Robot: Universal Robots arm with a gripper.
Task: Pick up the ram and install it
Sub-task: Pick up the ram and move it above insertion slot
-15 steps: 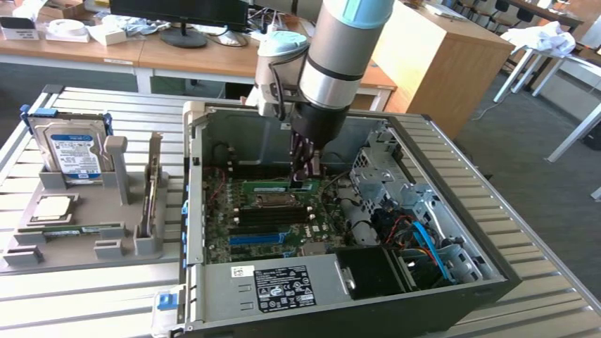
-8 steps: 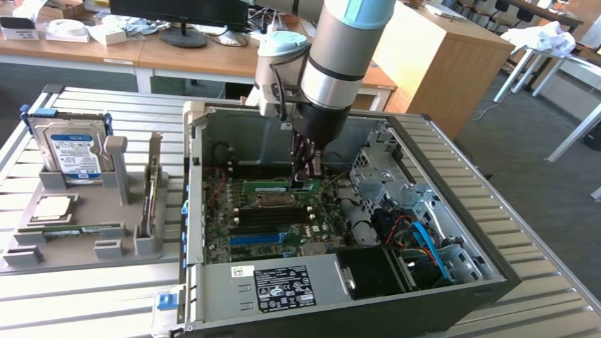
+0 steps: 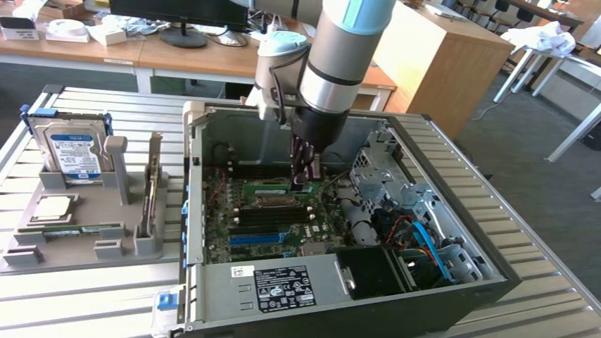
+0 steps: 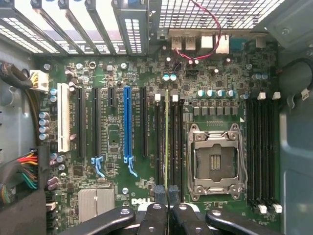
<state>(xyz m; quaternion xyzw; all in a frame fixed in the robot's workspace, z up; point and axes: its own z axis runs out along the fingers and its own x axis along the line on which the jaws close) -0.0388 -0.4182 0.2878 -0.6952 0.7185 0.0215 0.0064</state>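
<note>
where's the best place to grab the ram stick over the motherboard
By its upper long edge, coming from above and clamping the two flat faces. The ram is thin and long, standing on edge in line with the memory slots; the gripper holds it so.

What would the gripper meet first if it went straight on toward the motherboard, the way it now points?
Probably the black memory slots beside the empty processor socket: the gripper is shut on the ram, held edge-on in line with them. How much gap remains is unclear.
</note>
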